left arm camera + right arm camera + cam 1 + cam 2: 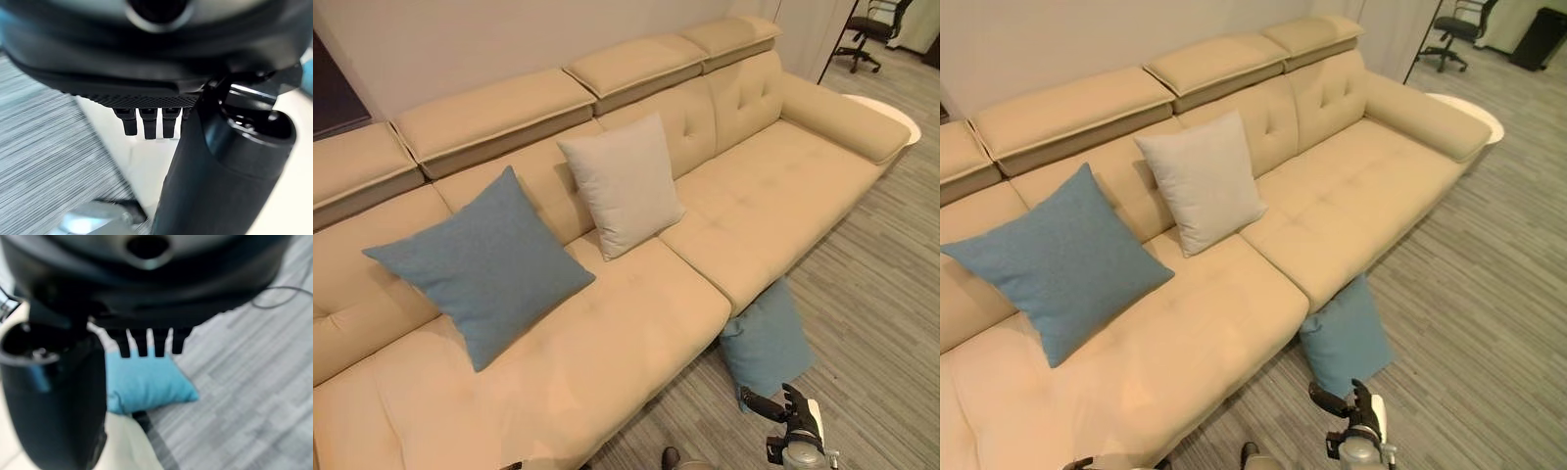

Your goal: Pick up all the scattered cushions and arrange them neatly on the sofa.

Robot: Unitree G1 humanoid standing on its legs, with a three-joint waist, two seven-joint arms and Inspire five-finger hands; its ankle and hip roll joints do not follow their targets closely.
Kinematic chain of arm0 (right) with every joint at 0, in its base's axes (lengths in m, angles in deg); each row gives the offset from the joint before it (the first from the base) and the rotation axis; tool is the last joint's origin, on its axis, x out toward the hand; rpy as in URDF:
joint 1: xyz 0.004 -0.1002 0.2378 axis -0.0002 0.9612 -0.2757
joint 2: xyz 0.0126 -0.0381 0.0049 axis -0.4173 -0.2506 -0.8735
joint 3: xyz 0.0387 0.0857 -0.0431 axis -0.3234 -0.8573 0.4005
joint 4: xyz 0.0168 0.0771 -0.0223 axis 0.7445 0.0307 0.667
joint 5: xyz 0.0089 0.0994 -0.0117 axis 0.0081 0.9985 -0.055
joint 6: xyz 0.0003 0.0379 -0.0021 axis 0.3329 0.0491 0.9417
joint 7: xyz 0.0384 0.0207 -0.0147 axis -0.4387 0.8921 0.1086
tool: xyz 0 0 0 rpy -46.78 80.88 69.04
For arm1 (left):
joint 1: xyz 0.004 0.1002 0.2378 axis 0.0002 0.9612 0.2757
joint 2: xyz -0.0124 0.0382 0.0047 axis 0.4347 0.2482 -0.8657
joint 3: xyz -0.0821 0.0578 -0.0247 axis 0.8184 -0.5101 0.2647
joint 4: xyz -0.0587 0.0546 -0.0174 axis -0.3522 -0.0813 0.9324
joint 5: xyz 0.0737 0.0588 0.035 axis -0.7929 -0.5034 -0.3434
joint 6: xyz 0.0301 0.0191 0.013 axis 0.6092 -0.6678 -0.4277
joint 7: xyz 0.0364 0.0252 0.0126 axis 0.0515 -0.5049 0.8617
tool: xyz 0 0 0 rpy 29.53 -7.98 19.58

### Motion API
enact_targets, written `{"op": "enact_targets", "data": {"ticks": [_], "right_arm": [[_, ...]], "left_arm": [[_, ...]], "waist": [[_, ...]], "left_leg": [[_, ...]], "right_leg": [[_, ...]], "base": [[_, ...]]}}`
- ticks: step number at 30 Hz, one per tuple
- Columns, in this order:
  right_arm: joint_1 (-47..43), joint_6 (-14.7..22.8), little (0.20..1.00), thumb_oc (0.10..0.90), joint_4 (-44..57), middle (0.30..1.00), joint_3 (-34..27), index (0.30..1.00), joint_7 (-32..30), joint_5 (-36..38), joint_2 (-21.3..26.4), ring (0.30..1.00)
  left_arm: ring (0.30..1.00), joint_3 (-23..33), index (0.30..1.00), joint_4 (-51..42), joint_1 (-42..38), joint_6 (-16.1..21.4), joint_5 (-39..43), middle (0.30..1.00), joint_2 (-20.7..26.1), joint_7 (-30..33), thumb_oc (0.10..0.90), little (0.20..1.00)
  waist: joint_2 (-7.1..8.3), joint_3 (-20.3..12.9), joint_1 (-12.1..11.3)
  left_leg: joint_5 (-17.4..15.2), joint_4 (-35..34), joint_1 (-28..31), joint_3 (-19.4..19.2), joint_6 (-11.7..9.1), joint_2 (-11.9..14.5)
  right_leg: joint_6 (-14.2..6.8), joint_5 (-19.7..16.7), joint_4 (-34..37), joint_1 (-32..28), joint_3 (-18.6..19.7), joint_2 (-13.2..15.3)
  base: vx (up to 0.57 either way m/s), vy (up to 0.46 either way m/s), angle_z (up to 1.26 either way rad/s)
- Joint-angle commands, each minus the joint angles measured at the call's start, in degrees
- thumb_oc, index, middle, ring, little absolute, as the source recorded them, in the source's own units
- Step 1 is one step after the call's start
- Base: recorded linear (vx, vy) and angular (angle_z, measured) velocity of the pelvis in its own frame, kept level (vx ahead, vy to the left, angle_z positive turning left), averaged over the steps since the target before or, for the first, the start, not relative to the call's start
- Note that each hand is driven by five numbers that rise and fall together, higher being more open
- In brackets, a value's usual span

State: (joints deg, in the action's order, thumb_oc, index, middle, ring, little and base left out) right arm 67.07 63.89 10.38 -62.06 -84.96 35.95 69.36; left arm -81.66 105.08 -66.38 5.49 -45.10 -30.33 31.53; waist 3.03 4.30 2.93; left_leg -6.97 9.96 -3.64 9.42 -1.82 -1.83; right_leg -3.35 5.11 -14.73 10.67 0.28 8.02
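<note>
A blue cushion (766, 338) lies on the floor, leaning against the front of the beige sofa (773, 196). My right hand (790, 413) hovers just in front of it with straight fingers and holds nothing; the right wrist view shows that cushion (146, 384) past the fingers (146, 343). On the sofa, a large blue cushion (484, 262) leans on the backrest at the left, and a light grey cushion (625, 181) stands beside it toward the middle. My left hand (146, 122) hangs low near the sofa front, fingers straight and empty.
Grey striped carpet (871, 323) covers the floor to the right of the sofa. A round white table (891, 110) stands behind the sofa's right armrest. A black office chair (871, 29) is at the far back right.
</note>
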Motion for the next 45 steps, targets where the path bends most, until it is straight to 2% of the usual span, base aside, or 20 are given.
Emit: {"op": "enact_targets", "data": {"ticks": [1, 5, 6, 8, 9, 12, 15, 17, 20, 21, 22, 24, 31, 33, 35, 38, 40, 42, 45], "right_arm": [[-1.54, 2.10, 0.900, 0.800, 3.62, 0.900, -3.11, 0.900, -1.97, -0.71, 2.84, 0.900], [-1.73, 1.86, 0.900, 0.800, 3.77, 0.900, -3.30, 0.900, -2.17, -0.48, 1.97, 0.900], [-1.77, 1.91, 0.900, 0.800, 3.78, 0.900, -3.69, 0.900, -2.83, -0.03, 1.28, 0.900], [-1.49, 1.92, 0.900, 0.800, 4.14, 0.900, -3.80, 0.900, -2.98, -0.18, 1.11, 0.900], [-0.72, 2.08, 0.900, 0.800, 3.99, 0.900, -4.36, 0.900, -3.47, -0.73, 1.12, 0.900], [-0.33, 2.15, 0.900, 0.800, 4.33, 0.900, -4.66, 0.900, -3.13, -1.08, 0.94, 0.900], [-0.46, 2.20, 0.900, 0.800, 4.60, 0.900, -4.43, 0.900, -2.85, -1.69, 0.73, 0.900], [-0.50, 2.19, 0.900, 0.800, 5.61, 0.900, -3.96, 0.900, -3.04, -2.37, 0.64, 0.900], [0.11, 1.88, 0.900, 0.800, 7.17, 0.900, -3.49, 0.900, -3.50, -3.23, 0.90, 0.900], [0.36, 1.84, 0.900, 0.800, 7.69, 0.900, -3.40, 0.900, -3.81, -3.41, 0.96, 0.900], [0.39, 1.83, 0.900, 0.800, 7.72, 0.900, -3.41, 0.900, -3.82, -3.42, 0.95, 0.900], [1.14, 1.93, 0.900, 0.800, 8.82, 0.900, -2.52, 0.900, -4.16, -3.57, 1.00, 0.900], [3.43, 2.71, 0.900, 0.800, 10.56, 0.900, -1.33, 0.900, -3.53, -3.07, 1.55, 0.900], [3.73, 3.04, 0.900, 0.800, 10.55, 0.900, -1.19, 0.900, -3.47, -2.57, 1.76, 0.900], [3.29, 3.26, 0.900, 0.800, 9.73, 0.900, -0.87, 0.900, -3.60, -2.29, 1.88, 0.900], [2.11, 3.34, 0.900, 0.800, 9.78, 0.900, 0.55, 0.900, -3.12, -2.61, 1.82, 0.900], [1.58, 3.48, 0.900, 0.800, 9.19, 0.900, 1.14, 0.900, -2.51, -3.08, 2.28, 0.900], [1.15, 3.42, 0.900, 0.800, 8.62, 0.900, 1.22, 0.900, -2.20, -3.64, 2.99, 0.900], [1.34, 3.40, 0.900, 0.800, 8.50, 0.900, 0.62, 0.900, -2.08, -3.83, 3.64, 0.900]], "left_arm": [[0.900, -0.42, 0.900, -0.72, 1.43, 0.39, -1.72, 0.900, -1.99, 0.99, 0.800, 0.900], [0.900, -0.50, 0.900, -0.48, 0.48, 0.18, -2.76, 0.900, -1.21, 1.55, 0.800, 0.900], [0.900, -0.74, 0.900, -0.23, -0.09, -0.03, -3.82, 0.900, -0.77, 1.75, 0.800, 0.900], [0.900, -0.69, 0.900, -0.28, -0.12, -0.03, -3.93, 0.900, -0.63, 1.88, 0.800, 0.900], [0.900, -0.23, 0.900, -0.50, 0.12, 0.12, -4.05, 0.900, -0.41, 1.90, 0.800, 0.900], [0.900, 0.44, 0.900, -0.32, 0.80, -0.12, -4.56, 0.900, 0.00, 1.93, 0.800, 0.900], [0.900, 0.89, 0.900, -0.26, 0.94, -0.42, -5.27, 0.900, 0.42, 2.13, 0.800, 0.900], [0.900, 0.83, 0.900, -1.25, 0.92, -0.34, -5.73, 0.900, 0.45, 2.50, 0.800, 0.900], [0.900, -0.25, 0.900, -2.42, 0.74, -0.08, -6.52, 0.900, 0.61, 2.58, 0.800, 0.900], [0.900, -0.82, 0.900, -2.98, 0.70, 0.09, -6.86, 0.900, 0.55, 2.61, 0.800, 0.900], [0.900, -0.83, 0.900, -2.99, 0.71, 0.08, -6.86, 0.900, 0.55, 2.62, 0.800, 0.900], [0.900, -1.82, 0.900, -3.45, 0.43, 0.25, -7.78, 0.900, 0.17, 2.40, 0.800, 0.900], [0.900, -4.80, 0.900, -4.33, -0.18, 0.45, -10.83, 0.900, -0.72, 1.68, 0.800, 0.900], [0.900, -5.05, 0.900, -4.79, -0.38, 0.60, -10.43, 0.900, -0.97, 1.51, 0.800, 0.900], [0.900, -5.30, 0.900, -4.82, -0.70, 0.83, -9.87, 0.900, -1.22, 1.46, 0.800, 0.900], [0.900, -5.48, 0.900, -4.29, -0.89, 1.11, -8.72, 0.900, -1.37, 1.73, 0.800, 0.900], [0.900, -5.18, 0.900, -3.61, -0.48, 1.12, -8.27, 0.900, -1.43, 1.82, 0.800, 0.900], [0.900, -5.51, 0.900, -3.17, 0.06, 1.14, -8.81, 0.900, -1.52, 1.51, 0.800, 0.900], [0.900, -7.02, 0.900, -3.91, 0.47, 1.29, -10.85, 0.900, -1.62, 1.56, 0.800, 0.900]], "waist": [[-3.27, -0.30, 0.73], [-3.33, 1.29, 0.97], [-4.16, 2.19, 0.63], [-4.48, 2.36, 0.41], [-5.21, 2.02, -0.49], [-5.27, 0.30, -2.14], [-4.47, -1.43, -3.70], [-4.30, -2.53, -4.52], [-3.88, -2.81, -4.91], [-3.48, -2.77, -4.83], [-3.50, -2.75, -4.87], [-3.48, -2.38, -4.55], [-5.30, -0.61, -2.47], [-5.91, 0.44, -2.02], [-6.20, 1.89, -2.02], [-5.69, 3.24, -3.12], [-5.45, 2.97, -3.45], [-5.97, 2.25, -3.25], [-7.48, 1.22, -1.62]], "left_leg": [[-5.75, -0.29, 2.49, -1.02, 0.47, 1.19], [-5.34, 0.02, 1.69, -2.91, 1.51, -0.07], [-4.43, 0.22, 0.47, -4.49, 2.11, -0.19], [-4.10, 0.41, 0.05, -5.22, 2.37, -0.26], [-3.08, 0.33, -1.06, -7.10, 3.09, -0.14], [-1.97, -0.52, -2.46, -10.64, 3.52, 0.46], [-1.42, -0.83, -3.67, -14.21, 3.51, 0.99], [-0.91, -1.14, -4.08, -17.25, 3.64, 2.23], [-0.81, -0.26, -4.44, -19.68, 3.62, 2.96], [-0.56, 0.77, -5.37, -20.73, 3.46, 3.24], [-0.59, 0.83, -5.36, -20.75, 3.45, 3.29], [0.61, 1.90, -6.79, -21.87, 2.64, 4.28], [4.30, 2.04, -8.32, -21.57, 0.36, 6.95], [4.74, 3.14, -8.96, -20.97, -0.30, 7.62], [5.19, 4.08, -9.76, -17.69, -1.44, 7.30], [3.62, 4.48, -9.64, -4.32, -2.38, 3.44], [1.31, 5.64, -8.12, 1.53, -1.71, 1.01], [-0.52, 5.20, -5.58, 3.70, -0.91, -0.89], [-1.89, 1.69, -3.19, 2.50, 0.26, -2.15]], "right_leg": [[-3.47, -3.86, 1.81, 3.33, -1.61, -0.14], [-4.76, -6.05, 1.01, 5.12, -2.01, 1.64], [-4.30, -4.86, -1.05, 4.91, -5.20, 2.83], [-3.86, -3.90, -2.70, 4.35, -6.56, 3.33], [-2.71, -1.31, -6.20, 1.83, -9.77, 3.92], [-2.17, 1.56, -7.40, -2.31, -12.69, 3.65], [-2.54, 2.77, -4.36, -6.18, -16.39, 3.52], [-3.01, 2.82, -2.91, -7.91, -18.86, 3.79], [-3.74, 3.36, -1.16, -10.66, -18.96, 3.28], [-3.82, 3.79, 1.70, -12.05, -18.71, 2.77], [-3.80, 3.74, 1.80, -12.12, -18.71, 2.71], [-2.94, 4.82, 6.46, -12.67, -16.53, 1.09], [-0.96, 4.66, 9.23, -12.30, -13.86, -2.67], [-0.46, 4.66, 9.58, -12.25, -13.06, -3.31], [0.14, 4.59, 8.82, -11.56, -11.86, -3.59], [0.10, 3.21, 7.73, -9.09, -7.93, -4.15], [-0.11, 2.26, 7.92, -7.96, -4.54, -4.75], [-0.17, 1.78, 7.73, -6.71, -2.20, -5.65], [-0.58, 0.89, 6.51, -3.91, 0.67, -6.93]], "base": [[-0.15, 0.171, -0.07], [-0.26, 0.225, -0.39], [-0.22, 0.146, -0.34], [-0.24, 0.186, -0.46], [-0.25, 0.210, -0.43], [-0.16, 0.108, -0.71], [-0.11, -0.005, -0.88], [-0.13, -0.064, -0.84], [-0.13, -0.088, -0.62], [-0.09, -0.074, -0.36], [-0.14, -0.136, -0.34], [-0.15, -0.168, -0.43], [-0.12, -0.120, -0.22], [-0.12, -0.057, -0.16], [-0.15, -0.010, -0.34], [-0.10, -0.021, -0.64], [-0.05, -0.003, -0.92], [-0.04, 0.041, -0.97], [-0.04, 0.130, -0.71]]}}
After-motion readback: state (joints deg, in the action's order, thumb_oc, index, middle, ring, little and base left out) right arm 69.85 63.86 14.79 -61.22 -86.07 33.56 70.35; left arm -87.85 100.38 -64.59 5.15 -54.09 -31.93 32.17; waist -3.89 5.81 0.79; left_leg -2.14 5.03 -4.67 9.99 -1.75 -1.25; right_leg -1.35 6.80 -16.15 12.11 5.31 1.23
